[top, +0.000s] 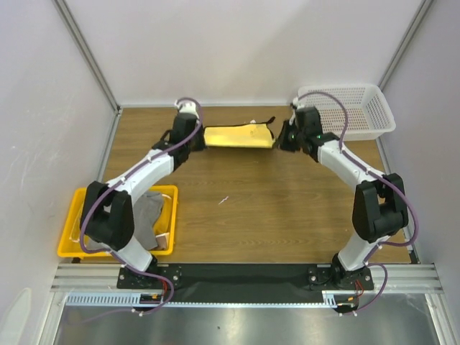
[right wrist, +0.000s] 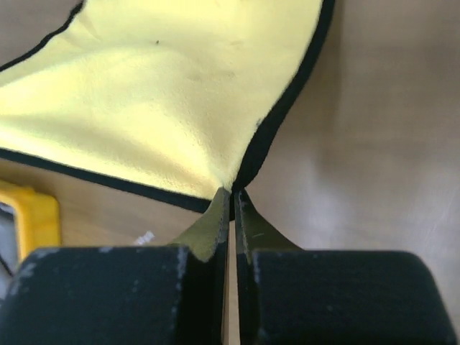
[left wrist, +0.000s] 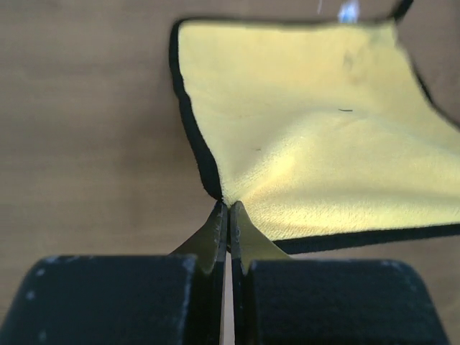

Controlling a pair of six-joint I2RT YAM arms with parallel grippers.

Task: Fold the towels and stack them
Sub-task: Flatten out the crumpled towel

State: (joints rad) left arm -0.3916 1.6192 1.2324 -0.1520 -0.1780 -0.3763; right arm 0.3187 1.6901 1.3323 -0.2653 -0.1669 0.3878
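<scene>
A plain yellow towel [top: 239, 136] with a black hem is stretched between my two grippers over the far part of the table. My left gripper [top: 199, 139] is shut on its left corner; in the left wrist view the yellow towel [left wrist: 316, 122] spreads away from the pinched tip of the left gripper [left wrist: 228, 207]. My right gripper [top: 279, 139] is shut on the right corner, and the yellow towel [right wrist: 180, 93] fans out from the right gripper [right wrist: 232, 191] to the upper left. A grey towel [top: 147, 215] lies crumpled in the yellow tray [top: 168, 195].
The yellow tray stands at the near left, partly hidden by my left arm, with another patterned cloth edge [top: 161, 237] in it. A white mesh basket [top: 359, 108] stands at the far right corner. A small white scrap [top: 223, 200] lies mid-table. White walls close the sides.
</scene>
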